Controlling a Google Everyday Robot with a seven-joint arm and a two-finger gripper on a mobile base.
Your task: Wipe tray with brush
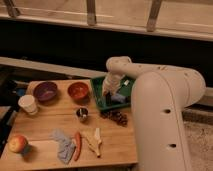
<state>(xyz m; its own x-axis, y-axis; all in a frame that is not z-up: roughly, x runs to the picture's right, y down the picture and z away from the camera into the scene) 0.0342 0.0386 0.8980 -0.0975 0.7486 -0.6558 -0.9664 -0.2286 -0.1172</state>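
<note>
The green tray (98, 90) sits at the back right of the wooden table, partly covered by my white arm. My gripper (110, 93) reaches down into the tray near its left half. The brush does not show; it is hidden or out of view. A pale blue thing (119, 98) lies in the tray beside the gripper.
On the wooden table (45, 125) stand a purple bowl (45, 91), an orange bowl (78, 90), a white cup (28, 104) and a small metal cup (82, 114). In front lie an apple (18, 144), a grey cloth (63, 145), a carrot (77, 145), a banana peel (93, 141) and a dark brown item (117, 118).
</note>
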